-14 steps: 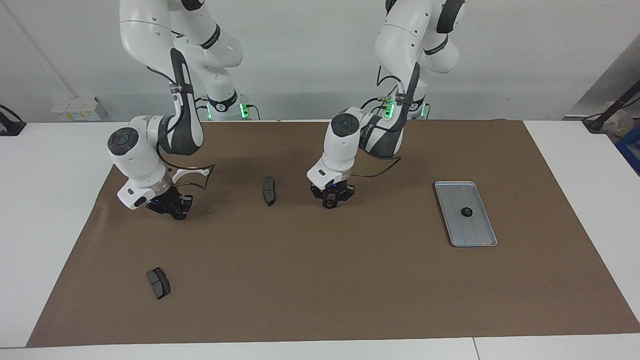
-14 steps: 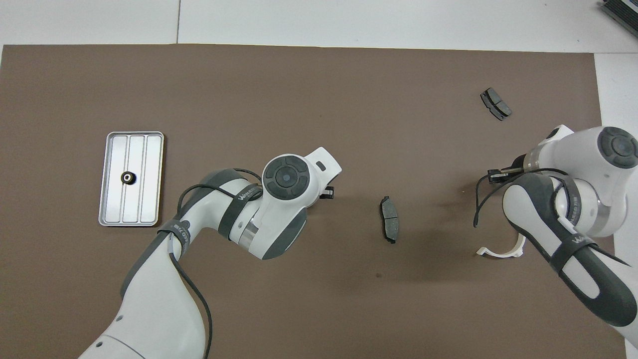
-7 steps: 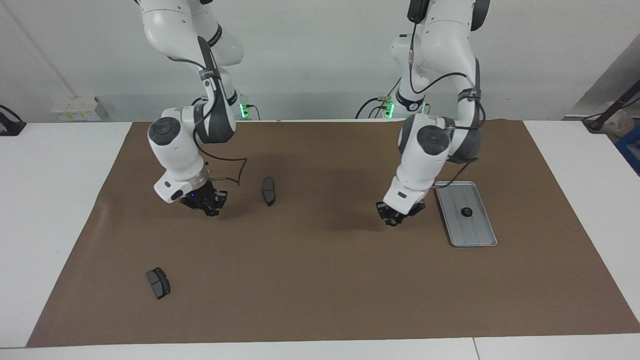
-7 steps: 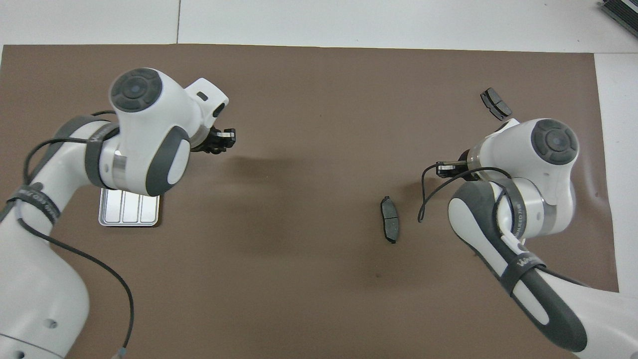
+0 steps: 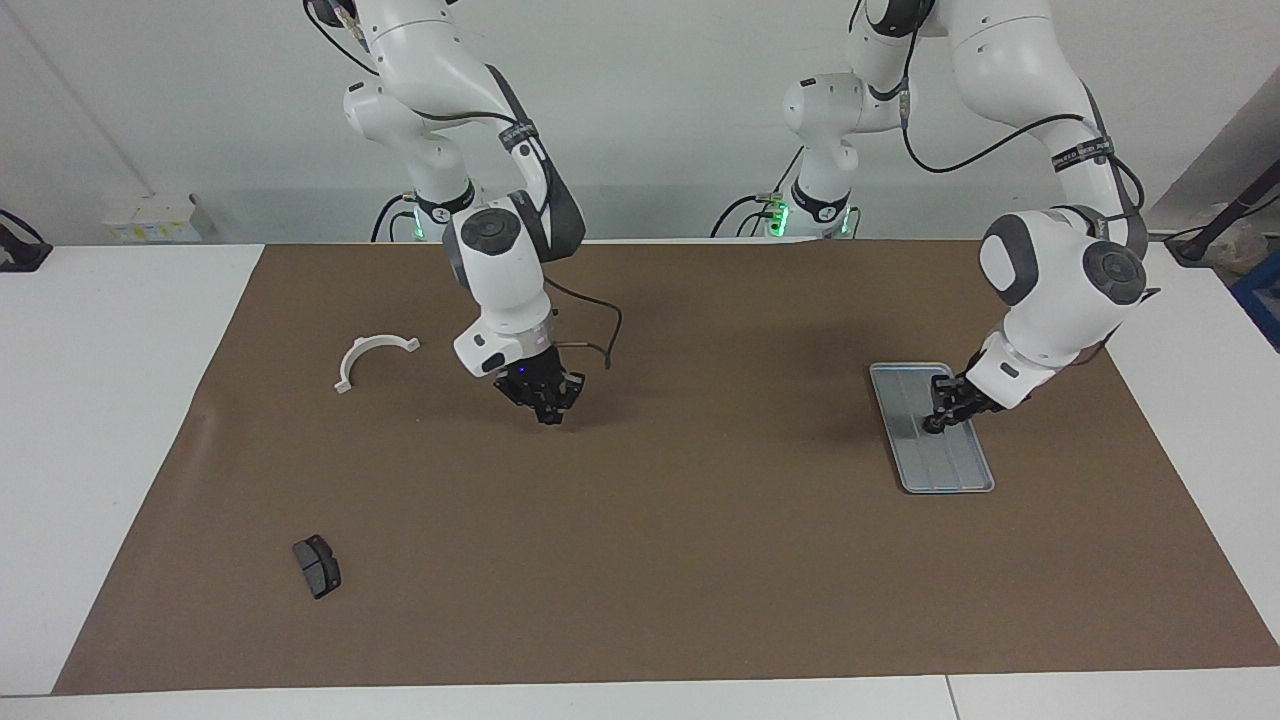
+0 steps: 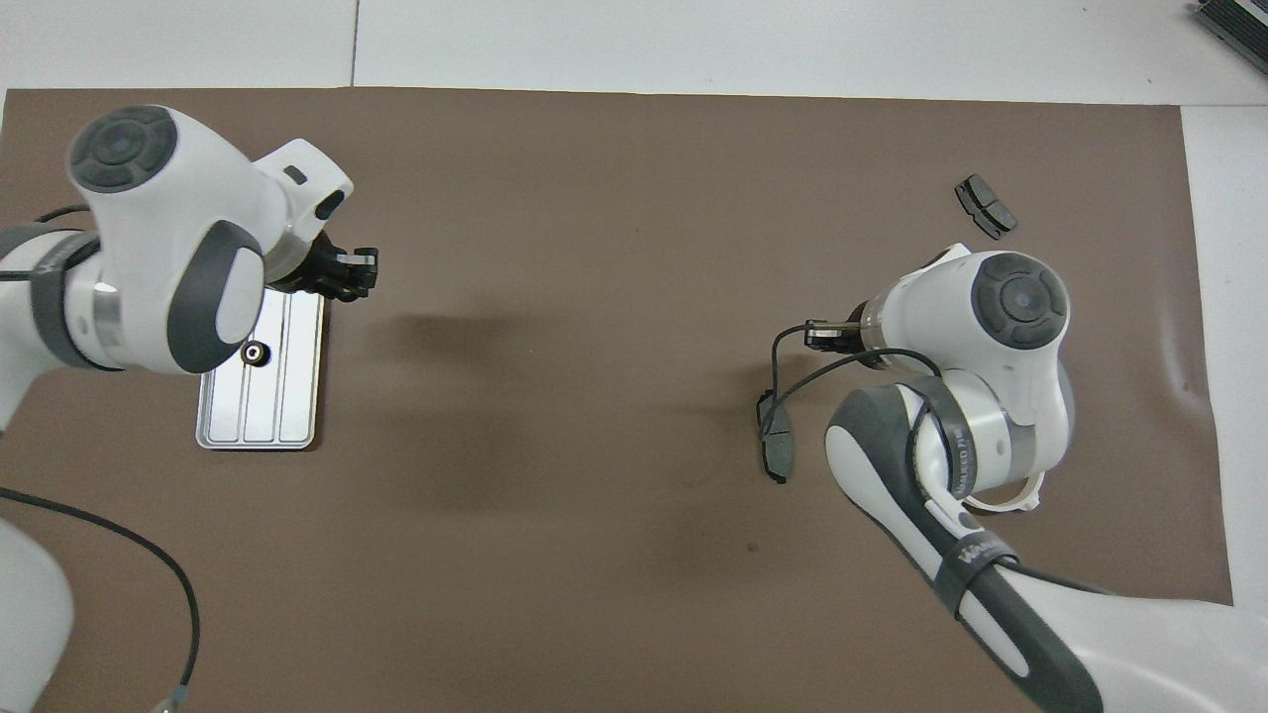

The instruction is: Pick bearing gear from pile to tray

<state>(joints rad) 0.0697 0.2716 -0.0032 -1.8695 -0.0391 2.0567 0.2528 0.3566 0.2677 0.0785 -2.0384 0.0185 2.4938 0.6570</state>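
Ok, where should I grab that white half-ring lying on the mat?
Take the white half-ring at the middle of its arc, coming straight down. It lies flat, so one finger can go inside the curve and one outside, pinching across the thin band.

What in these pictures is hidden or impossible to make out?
- Brake pad: hidden in the facing view by the right end effector; overhead, the arm's cable crosses it.
- White half-ring: overhead, mostly under the right arm.
- Whether the left end effector over the tray holds anything: too small in both views.
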